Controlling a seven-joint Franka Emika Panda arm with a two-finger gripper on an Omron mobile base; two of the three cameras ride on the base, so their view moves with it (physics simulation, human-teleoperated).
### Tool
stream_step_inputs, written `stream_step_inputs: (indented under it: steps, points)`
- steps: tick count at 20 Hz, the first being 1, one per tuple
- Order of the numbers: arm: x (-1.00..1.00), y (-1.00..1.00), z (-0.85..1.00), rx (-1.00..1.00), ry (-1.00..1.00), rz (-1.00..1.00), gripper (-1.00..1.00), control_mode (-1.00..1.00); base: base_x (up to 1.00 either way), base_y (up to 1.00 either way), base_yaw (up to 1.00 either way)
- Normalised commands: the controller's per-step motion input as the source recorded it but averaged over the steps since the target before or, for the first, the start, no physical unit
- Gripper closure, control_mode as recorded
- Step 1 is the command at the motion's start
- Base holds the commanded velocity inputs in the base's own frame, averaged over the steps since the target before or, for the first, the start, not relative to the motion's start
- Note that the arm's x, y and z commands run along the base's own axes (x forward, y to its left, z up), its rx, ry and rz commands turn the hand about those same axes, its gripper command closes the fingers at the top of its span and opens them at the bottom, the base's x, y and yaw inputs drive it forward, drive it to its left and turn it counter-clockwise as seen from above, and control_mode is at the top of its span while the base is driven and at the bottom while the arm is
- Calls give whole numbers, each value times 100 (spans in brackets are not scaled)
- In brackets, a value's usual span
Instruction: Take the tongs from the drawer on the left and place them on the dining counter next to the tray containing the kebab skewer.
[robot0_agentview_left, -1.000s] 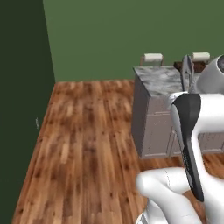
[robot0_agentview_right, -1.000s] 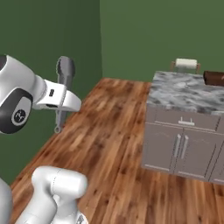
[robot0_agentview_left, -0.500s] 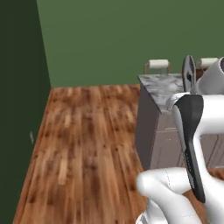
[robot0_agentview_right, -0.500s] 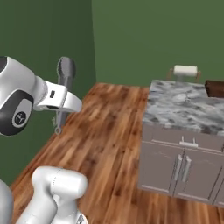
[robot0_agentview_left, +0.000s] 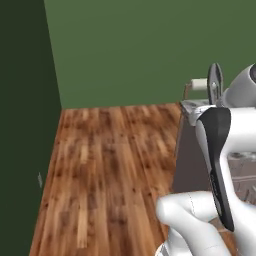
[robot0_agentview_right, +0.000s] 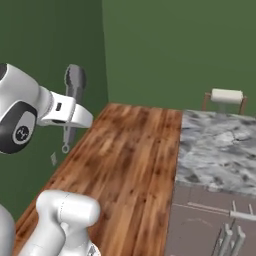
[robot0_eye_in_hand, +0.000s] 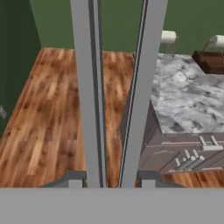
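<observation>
green walls enclose a wood plank floor. at the right stands a grey-white marble surface over cabinet doors with silver handles. a dark brown tray sits at its far edge, near a cream-cushioned stool behind it. the tongs are off the surface, up in the air over the floor beside it, their two long grey arms running up the hand view. the claw is clenched on the tongs at their lower end.

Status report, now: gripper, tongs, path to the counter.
Gripper shut on the tongs, carried upright in the air. Marble counter ahead right, brown tray on its far end. Open wood floor between.
</observation>
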Motion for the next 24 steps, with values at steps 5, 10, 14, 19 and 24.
stream_step_inputs:
  steps: [5,10,14,19,24]
  points:
    - [0,0,0,0,0,0,100,100,100,22,-6]
    - [0,0,0,0,0,0,100,100,100,20,-9]
    - [0,0,0,0,0,0,100,100,100,18,-11]
    - [0,0,0,0,0,0,100,100,100,23,-16]
    - [0,0,0,0,0,0,100,100,100,42,-20]
